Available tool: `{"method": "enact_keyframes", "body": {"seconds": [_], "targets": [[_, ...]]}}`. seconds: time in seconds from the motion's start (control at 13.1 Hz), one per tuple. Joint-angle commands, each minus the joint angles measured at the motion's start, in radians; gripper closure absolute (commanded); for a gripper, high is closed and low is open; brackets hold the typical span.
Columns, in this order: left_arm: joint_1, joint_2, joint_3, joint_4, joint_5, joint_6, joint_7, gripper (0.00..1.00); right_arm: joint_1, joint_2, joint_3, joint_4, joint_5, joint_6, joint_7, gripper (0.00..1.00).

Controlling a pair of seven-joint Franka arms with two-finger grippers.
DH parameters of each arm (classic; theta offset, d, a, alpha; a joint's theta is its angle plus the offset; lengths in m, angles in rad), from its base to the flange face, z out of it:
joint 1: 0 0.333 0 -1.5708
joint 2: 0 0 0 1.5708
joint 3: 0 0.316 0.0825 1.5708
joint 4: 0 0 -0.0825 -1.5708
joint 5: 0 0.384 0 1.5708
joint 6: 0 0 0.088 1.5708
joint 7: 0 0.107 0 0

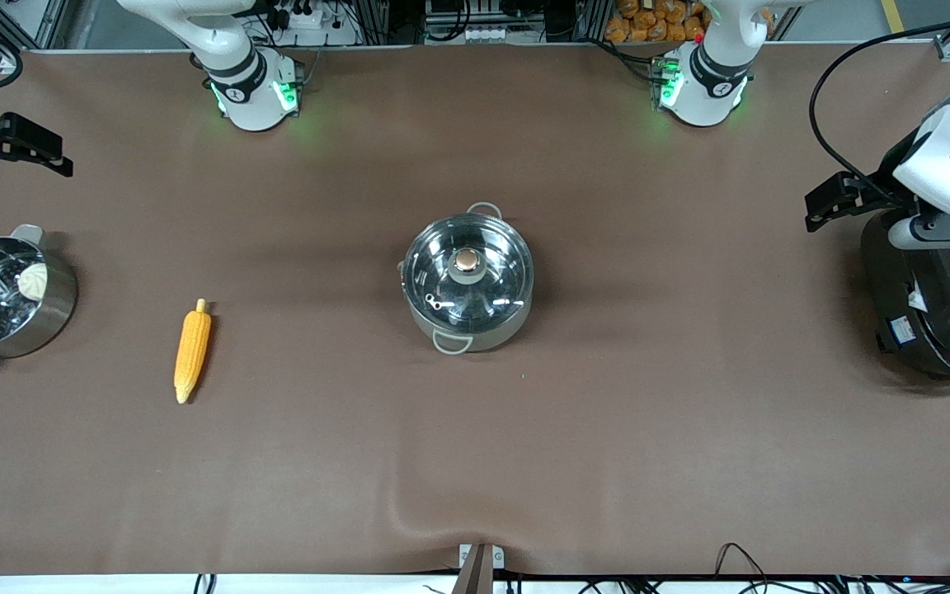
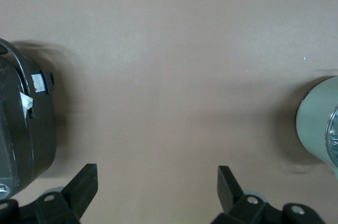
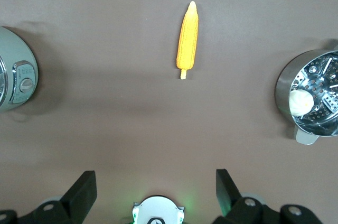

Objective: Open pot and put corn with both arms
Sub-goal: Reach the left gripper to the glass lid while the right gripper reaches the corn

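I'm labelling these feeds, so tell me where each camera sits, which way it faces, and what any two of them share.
Front view: high across the table, facing both arm bases; shows the lidded pot mid-table, the corn, and both arms.
Left wrist view: looks down at the table, open left gripper between the black cooker and pot.
Right wrist view: looks down over the open right gripper at corn and steamer pot.
Shared: all three show the pot.

Shiny steel pot (image 1: 468, 285), matt tablecloth (image 1: 648, 412)

Probably a robotics lab: brown-covered table (image 1: 689, 429), aluminium framing (image 1: 384, 21), cables (image 1: 739, 557).
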Motion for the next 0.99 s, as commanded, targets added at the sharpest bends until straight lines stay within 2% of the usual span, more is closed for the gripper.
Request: {"method": "enact_keyframes", "body": {"seconds": [0.0,0.31,0.46,0.61,0.76,0.92], "targets": [[0.012,-0.003,-0.001,0.015,-0.023,-0.024,0.014,0.0,-0.002,-0.02,0.005,-0.011,0.005,-0.006,-0.008,0.0],[0.003,0.023,-0.003,0.018,0.0,-0.022,0.021,0.0,-0.002,-0.017,0.007,-0.013,0.005,-0.003,-0.009,0.0],[-0.01,0.047,-0.014,0.017,-0.032,-0.012,-0.022,0.0,-0.002,-0.005,0.007,-0.013,0.005,0.008,-0.009,0.0],[-0.065,0.092,-0.04,0.02,-0.069,0.022,-0.178,0.0,0.01,0.034,0.007,-0.011,0.005,0.033,-0.009,0.0],[-0.183,0.138,-0.047,0.02,-0.054,0.091,-0.38,0.0,0.035,0.086,0.007,-0.011,0.005,0.091,-0.009,0.0],[-0.279,0.187,-0.049,0.026,-0.052,0.175,-0.667,0.0,0.061,0.142,0.005,-0.011,0.023,0.173,-0.006,0.0]]}}
